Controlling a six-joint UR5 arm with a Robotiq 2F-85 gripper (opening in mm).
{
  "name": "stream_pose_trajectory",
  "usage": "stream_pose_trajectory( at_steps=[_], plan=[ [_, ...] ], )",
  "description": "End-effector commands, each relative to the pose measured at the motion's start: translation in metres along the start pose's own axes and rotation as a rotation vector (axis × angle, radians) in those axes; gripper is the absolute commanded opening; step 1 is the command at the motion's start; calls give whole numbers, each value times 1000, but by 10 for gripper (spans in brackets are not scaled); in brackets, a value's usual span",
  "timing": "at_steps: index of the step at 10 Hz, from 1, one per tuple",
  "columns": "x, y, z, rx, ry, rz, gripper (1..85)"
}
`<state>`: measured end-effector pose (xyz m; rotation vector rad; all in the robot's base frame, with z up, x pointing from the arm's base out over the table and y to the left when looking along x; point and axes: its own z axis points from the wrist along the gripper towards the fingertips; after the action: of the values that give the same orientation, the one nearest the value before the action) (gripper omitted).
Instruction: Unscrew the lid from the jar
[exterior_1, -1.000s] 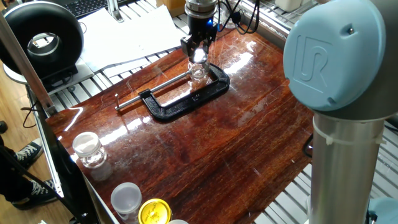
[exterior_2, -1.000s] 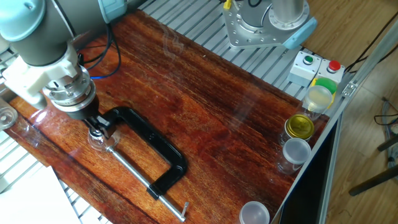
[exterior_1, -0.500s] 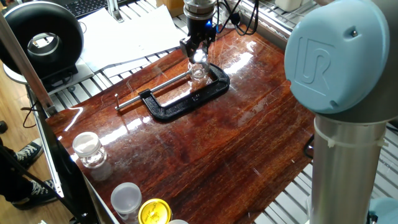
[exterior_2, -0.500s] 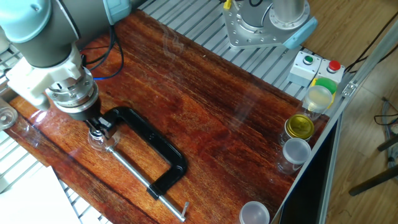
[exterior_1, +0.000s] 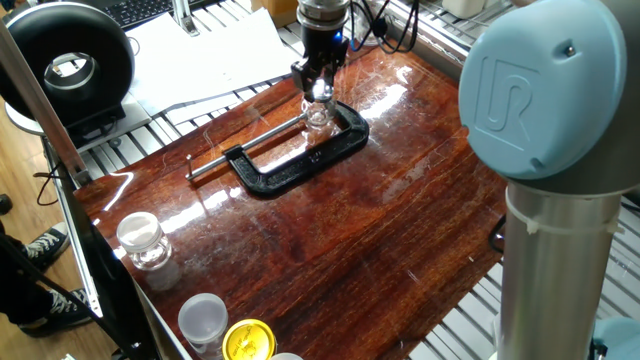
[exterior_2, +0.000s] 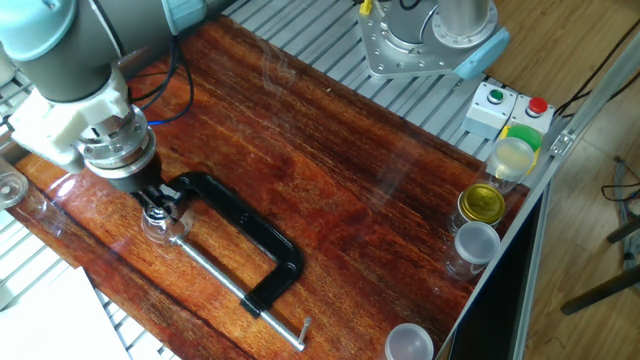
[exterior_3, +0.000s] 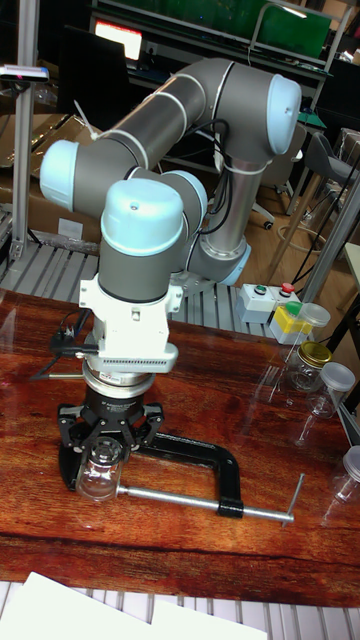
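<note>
The small glass jar (exterior_3: 100, 478) stands upright on the wooden table (exterior_1: 330, 230), inside the mouth of a black C-clamp (exterior_1: 300, 160) that lies flat on the tabletop. In the tall fixed view the jar sits at the clamp's left end, against the tip of the long silver screw (exterior_3: 200, 500), whose crossbar handle sticks out to the right. The gripper (exterior_3: 105, 447) points straight down over the jar, its fingers (exterior_3: 72, 440) on either side of the jar's top, closed on the lid (exterior_3: 105, 452). The lid itself is hard to make out between the fingers; in one fixed view it shows only as a bright glint (exterior_1: 319, 90). Several other clear containers stand well apart at the table's edge, among them a bigger jar (exterior_1: 141, 243), a white-lidded jar (exterior_1: 203, 318) and a yellow lid (exterior_1: 248, 341).
</note>
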<state>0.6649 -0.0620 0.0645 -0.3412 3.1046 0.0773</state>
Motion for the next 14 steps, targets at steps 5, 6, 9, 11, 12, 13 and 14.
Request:
stream_pose_trajectory(
  at_steps=[5,6,9,11,12,13,14],
  plan=[
    [5,4,-11,-49,-12,-338,407],
    [3,2,-8,-37,-17,-373,407],
    [-6,6,8,37,-52,-467,387],
    [-8,9,9,34,-84,-530,383],
    [-6,1,3,35,-82,-588,387],
    [-4,-6,-3,34,-80,-626,393],
    [-3,-8,-6,29,-81,-664,393]
  ],
)
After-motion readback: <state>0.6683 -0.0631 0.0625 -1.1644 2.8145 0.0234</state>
